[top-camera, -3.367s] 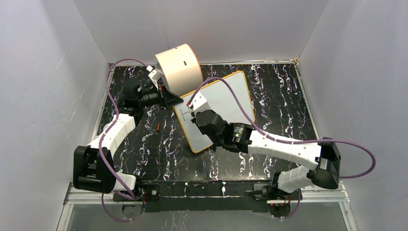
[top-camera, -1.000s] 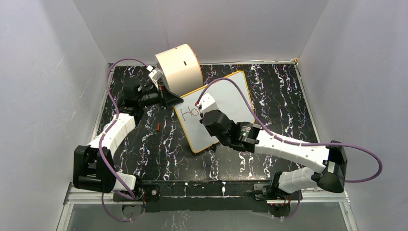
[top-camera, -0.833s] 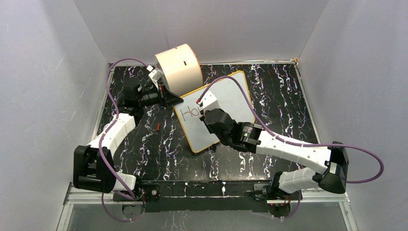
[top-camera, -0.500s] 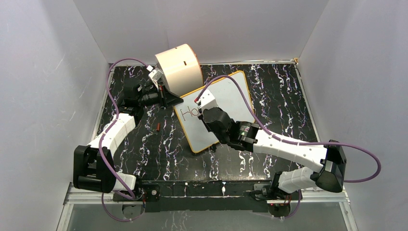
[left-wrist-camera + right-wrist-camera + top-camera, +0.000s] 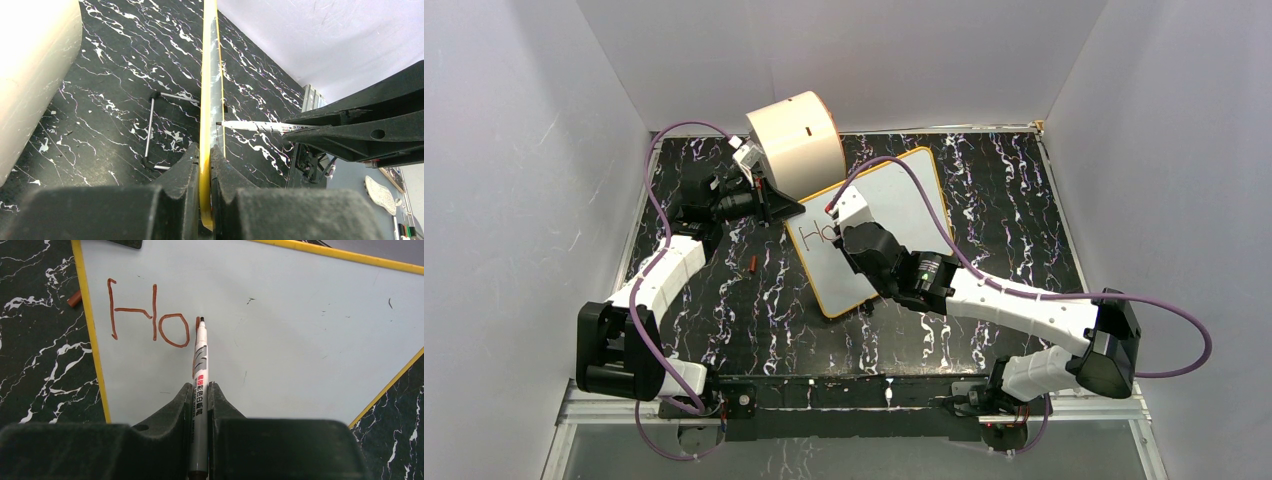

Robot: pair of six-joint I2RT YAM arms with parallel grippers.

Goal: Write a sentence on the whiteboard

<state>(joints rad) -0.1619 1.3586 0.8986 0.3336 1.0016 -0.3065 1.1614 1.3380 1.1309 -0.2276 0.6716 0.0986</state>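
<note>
The whiteboard (image 5: 902, 196), white with a yellow-orange rim, stands tilted on the black marbled table. My left gripper (image 5: 777, 208) is shut on its upper left edge, and the left wrist view shows the rim (image 5: 209, 75) edge-on between the fingers (image 5: 187, 165). My right gripper (image 5: 200, 387) is shut on a grey marker (image 5: 201, 357) whose tip touches the board (image 5: 300, 340). The sentence (image 5: 149, 315) reads "Ho" in red-brown, with a short fresh stroke at the tip. From above, the lettering (image 5: 810, 236) is partly hidden by my right gripper (image 5: 842, 238).
A cream cylinder drum (image 5: 796, 138) stands behind the board's top left corner. A small red-brown marker cap (image 5: 753, 264) lies on the table left of the board. A thin metal stand leg (image 5: 150, 125) lies behind the board. White walls enclose the table.
The lettering has grown from an unfinished "H" to "Ho". In the last second my right gripper moved slightly left with the marker and began a new stroke. The left arm held still.
</note>
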